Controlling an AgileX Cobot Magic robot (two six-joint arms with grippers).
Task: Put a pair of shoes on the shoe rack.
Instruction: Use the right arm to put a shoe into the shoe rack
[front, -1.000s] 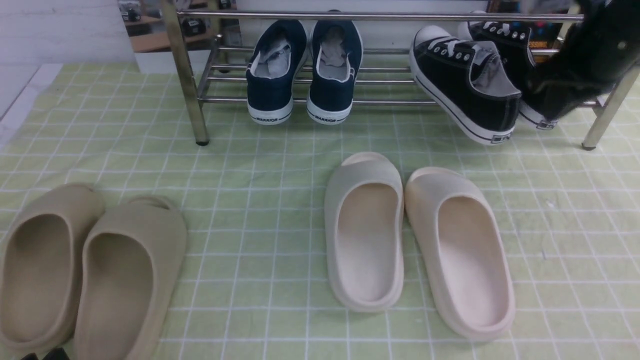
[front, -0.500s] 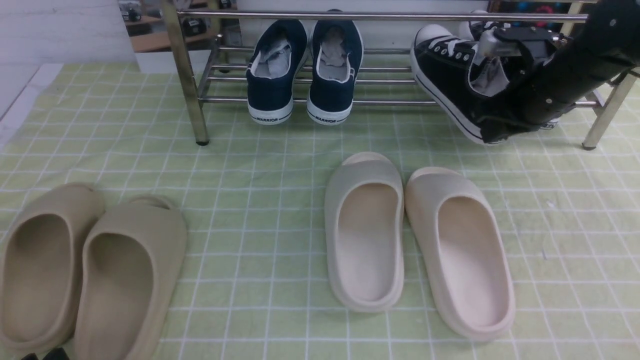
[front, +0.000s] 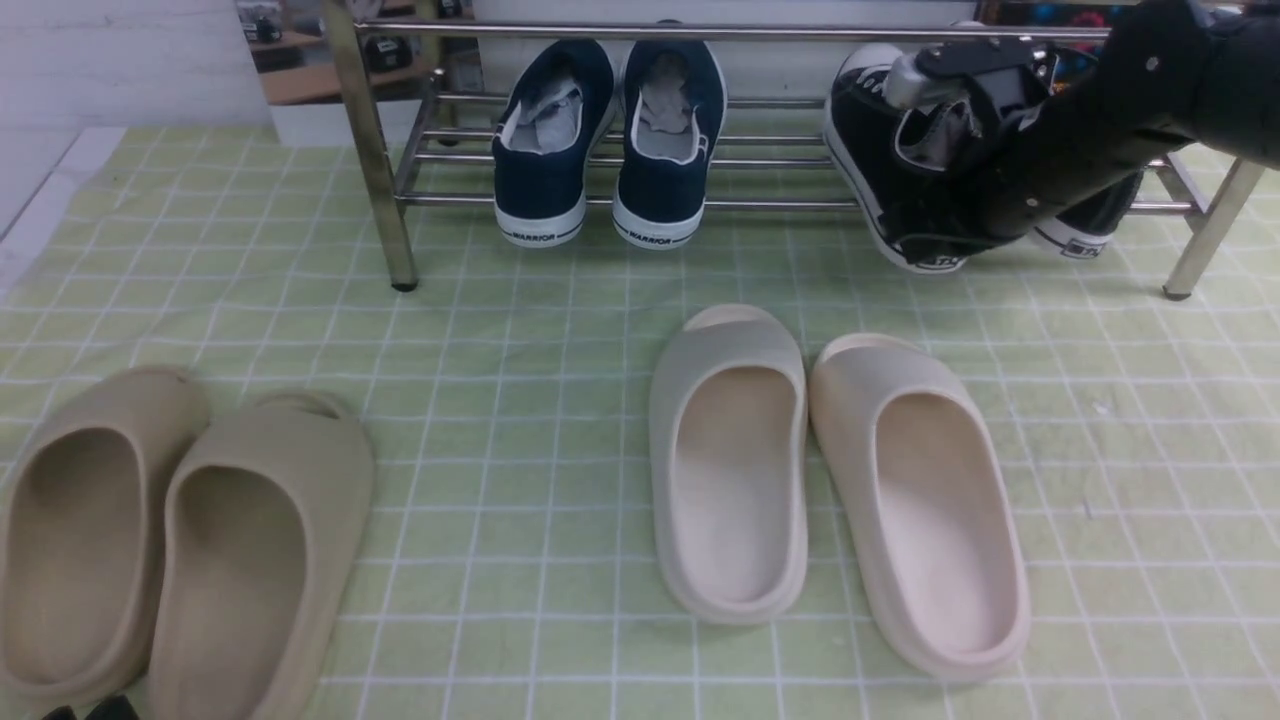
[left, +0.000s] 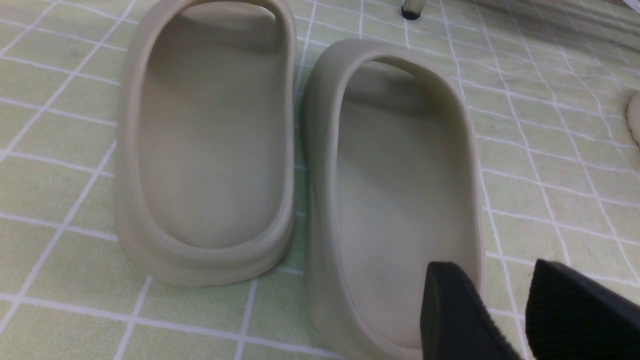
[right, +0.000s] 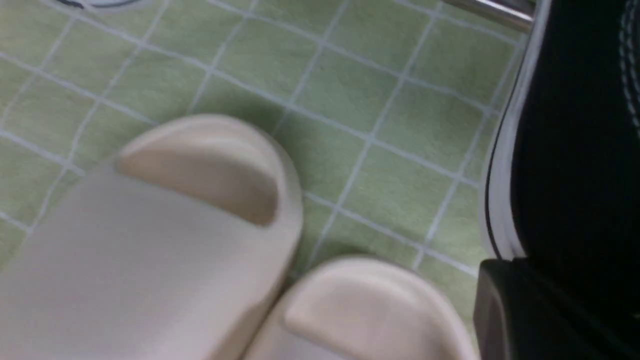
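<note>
**Item 1. Left gripper** (left: 492, 272): we are finding it released, with its fingers parted and nothing between them. The tan slides (left: 300, 165) are lying directly beneath and ahead of it on the green checked cloth (front: 500, 330).

**Item 2. Shoe rack** (front: 370, 150): we are logging it well ahead of the left gripper. Its bars are running across and passing under the right gripper. The navy shoes (front: 545, 170) are sitting on it heels outward, well apart from both grippers.

**Item 3. Cream slides** (front: 740, 470): these are lying on the cloth below the right gripper, on its near side, untouched.

**Item 4. Pair of shoes:** both are sitting at the rack's right end. The nearer black sneaker (front: 862, 150) is meeting the right gripper at its heel. The other sneaker (front: 1090, 225) is lying just beside the gripper on its right, mostly hidden behind the arm.

**Item 5. Right gripper** (front: 925, 235): we are recording it clenched against that heel. We cannot tell whether any canvas is pinched between the fingers.

**Relation noted:** the nearer sneaker's long axis is running straight away from the right gripper. Its heel is at the fingertips and appears to be overhanging the front bar, while its toe is pointing to the rack's back and slightly leftward. We are judging that the coming move is a push along that axis. It falls to the right arm, since the left is well apart.
</note>
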